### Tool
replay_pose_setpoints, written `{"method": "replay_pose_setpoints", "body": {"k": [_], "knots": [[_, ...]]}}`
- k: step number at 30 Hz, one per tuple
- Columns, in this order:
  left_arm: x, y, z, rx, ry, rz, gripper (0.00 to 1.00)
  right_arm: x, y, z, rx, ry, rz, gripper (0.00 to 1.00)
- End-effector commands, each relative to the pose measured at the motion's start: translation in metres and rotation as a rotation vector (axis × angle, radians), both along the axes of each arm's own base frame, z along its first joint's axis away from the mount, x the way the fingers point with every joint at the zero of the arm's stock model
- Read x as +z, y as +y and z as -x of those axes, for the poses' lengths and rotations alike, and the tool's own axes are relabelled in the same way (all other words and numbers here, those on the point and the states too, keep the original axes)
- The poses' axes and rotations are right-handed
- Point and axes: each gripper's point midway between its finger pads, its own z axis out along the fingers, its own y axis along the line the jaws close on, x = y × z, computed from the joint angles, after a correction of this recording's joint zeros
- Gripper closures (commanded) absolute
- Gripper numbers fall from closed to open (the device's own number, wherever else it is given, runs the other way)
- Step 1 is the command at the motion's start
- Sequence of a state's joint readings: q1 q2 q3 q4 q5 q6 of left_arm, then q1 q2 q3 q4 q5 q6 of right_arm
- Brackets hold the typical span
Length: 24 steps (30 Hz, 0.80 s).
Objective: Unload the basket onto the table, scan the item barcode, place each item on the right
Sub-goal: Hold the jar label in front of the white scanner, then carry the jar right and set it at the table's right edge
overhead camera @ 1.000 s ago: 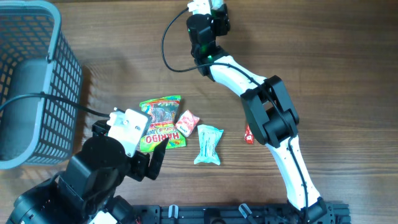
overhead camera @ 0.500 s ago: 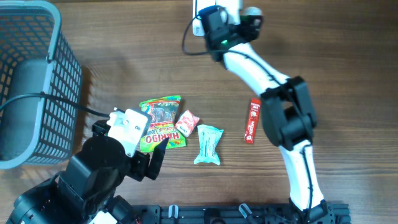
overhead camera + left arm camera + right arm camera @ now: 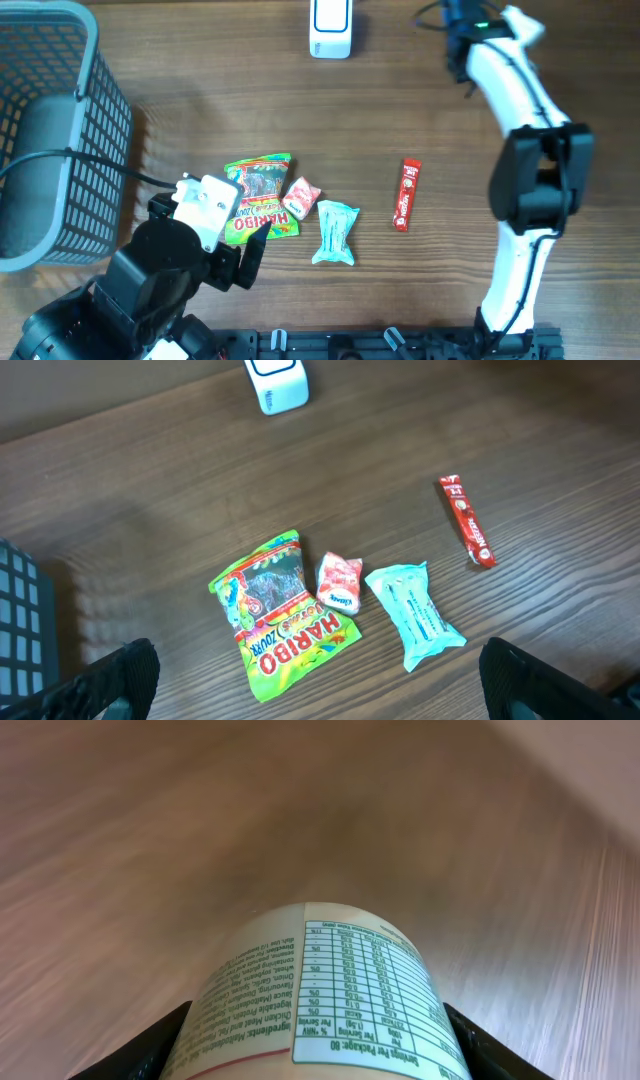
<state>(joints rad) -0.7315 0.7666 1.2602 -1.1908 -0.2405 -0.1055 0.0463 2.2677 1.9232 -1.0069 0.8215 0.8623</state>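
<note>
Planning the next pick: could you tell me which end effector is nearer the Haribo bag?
Left end effector: close by the Haribo bag. Right end effector: far across the table.

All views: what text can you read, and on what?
"HARIBO" on the green bag.
Nutrition table on the held container: print too small and blurred to read.
Also too small: red stick, red-white pack, teal pack.
</note>
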Motion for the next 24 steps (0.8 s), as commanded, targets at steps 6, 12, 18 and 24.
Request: {"method": "replay_pose_setpoints", "body": {"k": [6, 12, 18, 24], "knots": [[0.0, 0.0, 0.0, -0.013, -0.004, -0.011, 0.0, -0.004, -0.065, 0.021, -0.333, -0.201, -0.191, 0.43], [0.0, 0.0, 0.0, -0.013, -0.005, -0.012, 0.0, -0.035, -0.104, 0.037, -0.519, -0.26, -0.438, 0.43], [0.0, 0.0, 0.0, -0.013, -0.005, -0.012, 0.0, -0.038, -0.154, 0.056, -0.561, -0.265, -0.435, 0.34], [0.0, 0.0, 0.0, -0.013, -0.005, -0.012, 0.0, -0.046, -0.161, 0.054, -0.555, -0.292, -0.458, 0.31]]}}
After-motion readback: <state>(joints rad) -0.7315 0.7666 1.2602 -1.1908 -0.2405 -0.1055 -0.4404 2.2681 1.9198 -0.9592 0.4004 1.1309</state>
